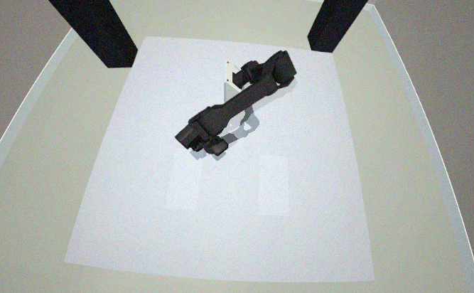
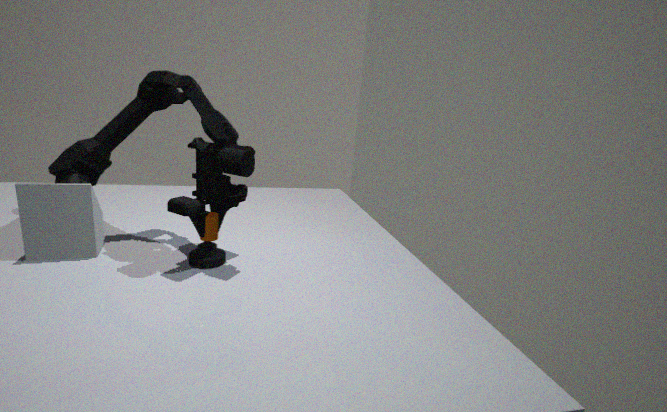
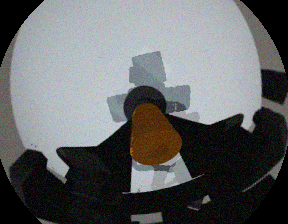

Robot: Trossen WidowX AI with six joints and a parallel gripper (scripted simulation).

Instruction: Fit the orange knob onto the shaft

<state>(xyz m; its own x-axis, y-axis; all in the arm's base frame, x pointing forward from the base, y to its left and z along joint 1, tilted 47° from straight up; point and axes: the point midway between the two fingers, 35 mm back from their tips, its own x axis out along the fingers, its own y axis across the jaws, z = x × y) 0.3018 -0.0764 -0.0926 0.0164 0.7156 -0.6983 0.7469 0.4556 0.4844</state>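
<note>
The orange knob (image 2: 211, 226) (image 3: 154, 136) stands upright between the fingers of my gripper (image 2: 209, 232) (image 3: 147, 119), which is shut on it. In the top view only a speck of the knob (image 1: 207, 142) shows under the wrist. The dark round pedestal (image 2: 206, 256) (image 3: 141, 95) stands on the table right below the knob. The knob's bottom is at the top of the dark shaft, above the pedestal's wide base; whether they touch is hard to tell. The shaft's flat side and the knob's hole are hidden.
A pale grey block-like box (image 2: 58, 222) stands left of the pedestal in the exterior view, near the arm's base. Two black posts (image 1: 100, 33) (image 1: 331, 28) stand at the back in the top view. The white table (image 2: 325, 317) ends at a right edge.
</note>
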